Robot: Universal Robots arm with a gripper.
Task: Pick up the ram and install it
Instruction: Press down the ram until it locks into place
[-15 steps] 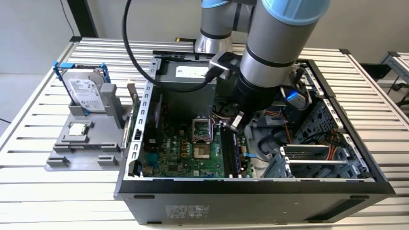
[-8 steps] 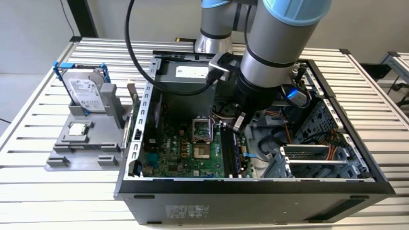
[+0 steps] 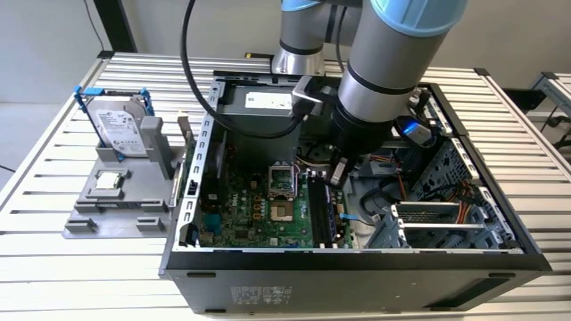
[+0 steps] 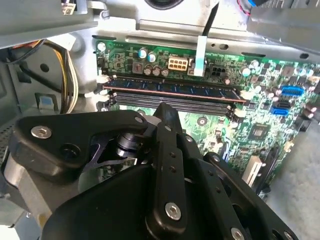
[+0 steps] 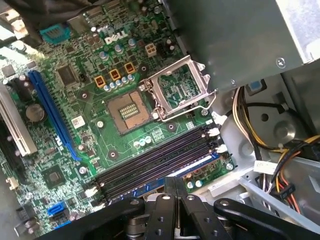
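Note:
The ram (image 4: 170, 90) is a long dark blue stick with black chips. It stands upright in the outermost black slot of the green motherboard (image 4: 280, 125), with the white end clips against it. My gripper (image 4: 167, 112) is shut, its black fingers pressed together with nothing between them. Its tip hangs just above the row of slots, beside the middle of the ram. In the first wrist view the ram (image 5: 197, 165) shows as a pale blue edge next to my gripper (image 5: 174, 182). In the exterior view my gripper (image 3: 339, 179) reaches down into the open computer case (image 3: 357, 257).
An open processor socket (image 5: 175, 90) lies beside the slots. Bundles of yellow and black cables (image 5: 260, 130) and a metal drive cage (image 3: 442, 224) crowd the case near the arm. Outside, on the exterior view's left, a hard drive (image 3: 120, 130) and a processor chip (image 3: 107, 179) rest on a grey fixture.

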